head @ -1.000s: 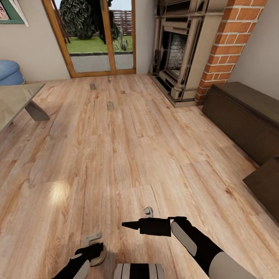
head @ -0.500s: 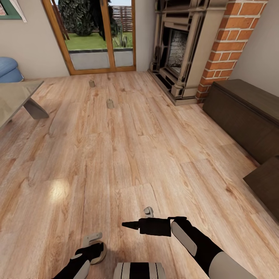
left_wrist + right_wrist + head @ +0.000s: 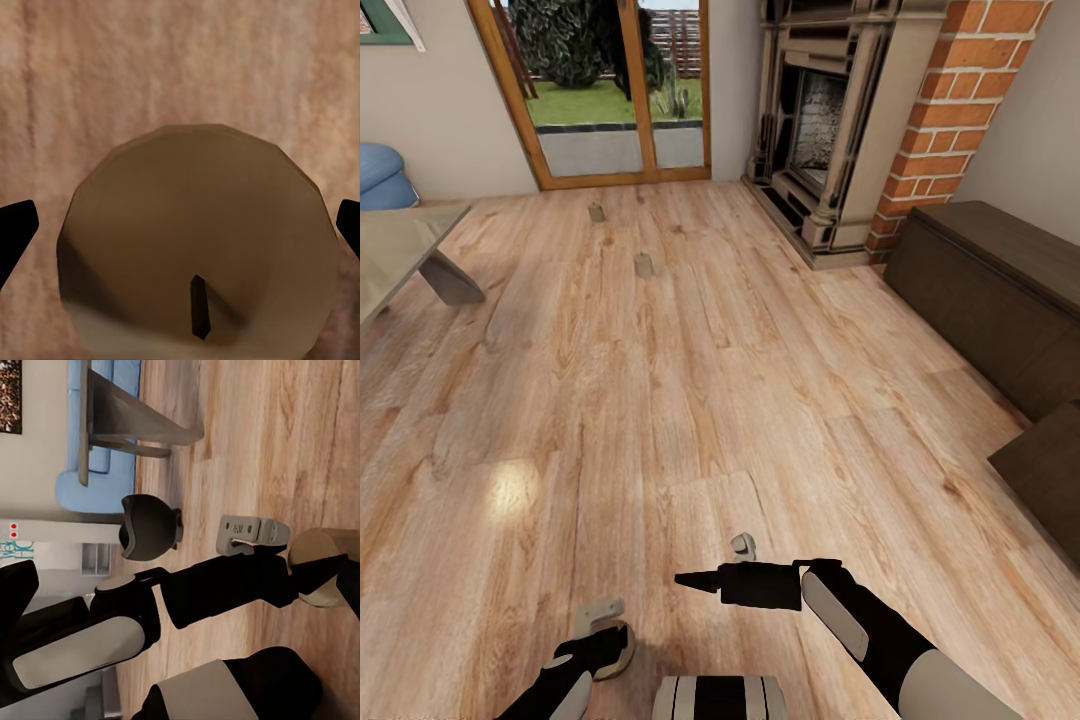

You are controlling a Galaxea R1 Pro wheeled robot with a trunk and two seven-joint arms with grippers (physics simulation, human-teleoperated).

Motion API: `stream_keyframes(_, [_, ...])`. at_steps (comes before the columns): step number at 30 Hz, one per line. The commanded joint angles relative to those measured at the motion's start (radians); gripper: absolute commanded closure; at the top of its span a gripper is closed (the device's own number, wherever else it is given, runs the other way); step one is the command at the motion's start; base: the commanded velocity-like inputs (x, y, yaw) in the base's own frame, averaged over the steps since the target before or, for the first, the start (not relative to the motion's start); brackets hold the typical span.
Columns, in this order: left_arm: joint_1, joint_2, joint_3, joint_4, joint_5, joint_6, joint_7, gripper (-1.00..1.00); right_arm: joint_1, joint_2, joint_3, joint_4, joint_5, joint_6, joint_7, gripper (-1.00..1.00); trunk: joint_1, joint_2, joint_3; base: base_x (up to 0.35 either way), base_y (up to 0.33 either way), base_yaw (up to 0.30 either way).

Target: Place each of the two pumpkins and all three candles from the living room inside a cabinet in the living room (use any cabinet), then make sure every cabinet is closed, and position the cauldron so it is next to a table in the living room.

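Gripping a candle (image 3: 195, 247), the left gripper (image 3: 605, 640) hangs low over the floor (image 3: 690, 400); the right gripper (image 3: 705, 580) is empty, but I can't tell its spread. Two candles (image 3: 644, 264) stand ahead, cabinet (image 3: 990, 290) to the right, table (image 3: 410, 250) left, cauldron (image 3: 148, 526) beside it.

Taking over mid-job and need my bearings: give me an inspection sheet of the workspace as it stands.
Surface: wooden plank floor, glare patch near the robot.
Job's things: two candles standing on the floor, the far candle by the glass door and the near candle; held candle; cauldron on the floor by the table; cabinet with one drawer pulled out.
Clutter: nothing seen.
Grippers: left claw shut on the held candle; right claw empty, opening unclear.
Cables: nothing seen.
Surroundings: fireplace, brick column, blue sofa.
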Motion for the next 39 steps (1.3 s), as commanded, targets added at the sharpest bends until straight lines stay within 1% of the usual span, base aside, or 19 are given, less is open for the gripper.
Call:
stream_keyframes(1, [0.0,0.002,-0.008,-0.002,0.008,0.003,0.01,-1.0,-0.001,-0.001,0.003,0.0,-0.01,0.007,-0.002,-1.0,0.0,0.0,-0.001,0.0,0.0,0.0])
stream_keyframes(11, [0.0,0.002,-0.008,-0.002,0.008,0.003,0.01,-1.0,-0.001,-0.001,0.003,0.0,-0.01,0.007,-0.002,-1.0,0.0,0.0,-0.001,0.0,0.0,0.0])
stream_keyframes(14, [0.0,0.002,-0.008,-0.002,0.008,0.003,0.01,-1.0,-0.001,-0.001,0.003,0.0,-0.01,0.007,-0.002,-1.0,0.001,-0.001,-0.012,0.0,0.0,0.0])
stream_keyframes(30, [0.0,0.002,-0.007,-0.002,0.008,0.003,0.01,-1.0,-0.001,-0.001,0.003,0.0,-0.01,0.007,-0.002,-1.0,0.001,-0.001,-0.012,0.0,0.0,0.0])
stream_keyframes(31, [0.0,0.002,-0.007,-0.002,0.008,0.003,0.01,1.0,-0.001,-0.001,0.003,0.0,-0.01,0.007,-0.002,-1.0,0.001,-0.001,-0.012,0.0,0.0,0.0])
stream_keyframes(39, [0.0,0.002,-0.006,-0.002,0.011,0.003,0.01,1.0,-0.001,-0.001,0.003,0.0,-0.01,0.007,-0.002,-1.0,0.001,-0.001,-0.012,0.0,0.0,0.0])
